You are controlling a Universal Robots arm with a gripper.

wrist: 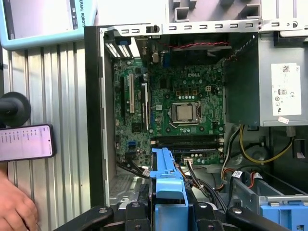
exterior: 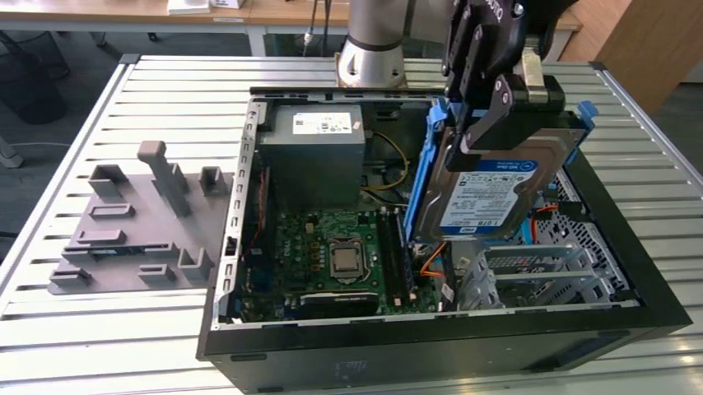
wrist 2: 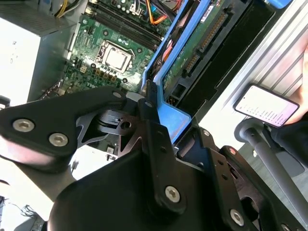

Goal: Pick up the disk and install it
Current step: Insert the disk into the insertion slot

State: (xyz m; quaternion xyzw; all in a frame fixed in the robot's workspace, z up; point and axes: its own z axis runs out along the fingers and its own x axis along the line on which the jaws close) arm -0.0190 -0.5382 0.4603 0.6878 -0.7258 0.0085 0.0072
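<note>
Gripper [exterior: 514, 123] is clamped on the disk [exterior: 495, 193], fingers pinching its upper edge at the blue bracket [wrist: 168, 185]. Disk hangs tilted, label towards the exterior camera, over the open case [exterior: 439, 346]. Its lower end dips between the motherboard [exterior: 329, 247] and the drive bay [exterior: 538, 271]; can't tell if it touches. Not seated in the bay. PSU [exterior: 313, 136] sits at the case's far end. Grey fixture [exterior: 132, 222] lies on the table [exterior: 143, 90], exterior view's left, close beside the case. In the first wrist view, phone [wrist: 26, 142] and a hand [wrist: 17, 207] are beside the case.
</note>
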